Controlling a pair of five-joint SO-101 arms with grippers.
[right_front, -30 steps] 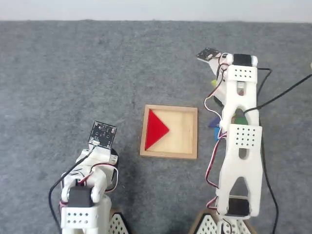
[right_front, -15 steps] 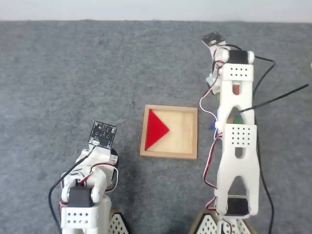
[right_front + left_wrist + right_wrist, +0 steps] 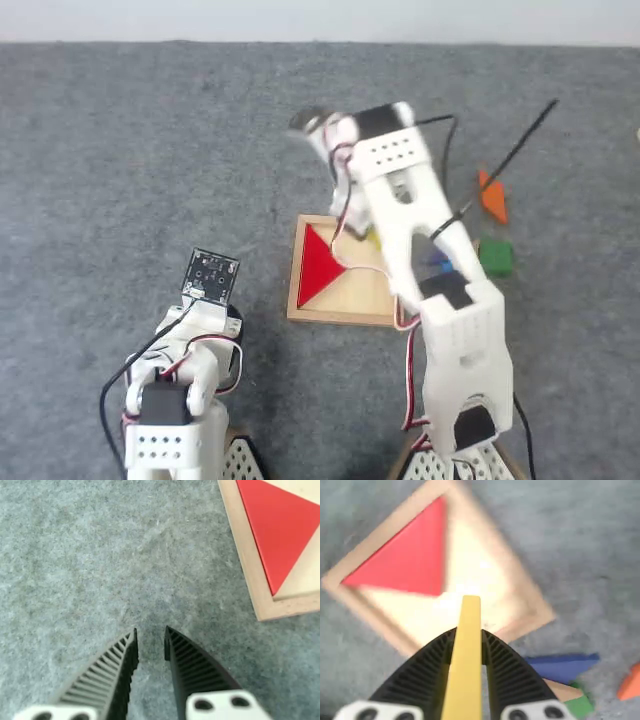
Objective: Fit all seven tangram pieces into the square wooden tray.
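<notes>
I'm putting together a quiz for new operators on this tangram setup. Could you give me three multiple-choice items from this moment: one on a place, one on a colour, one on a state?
1. Where is the red triangle?
A. In the wooden tray
B. Outside it
C. Held in the air

2. What colour is the piece held by the right tool?
A. Blue
B. Orange
C. Yellow

3. How is the right tool?
A. Shut on a piece
B. Open and empty
C. Open around a piece

Answers: 1 A, the triangle lies inside the tray's rim. 2 C, a yellow piece sticks out between its fingers. 3 A, both fingers close against that piece.
</notes>
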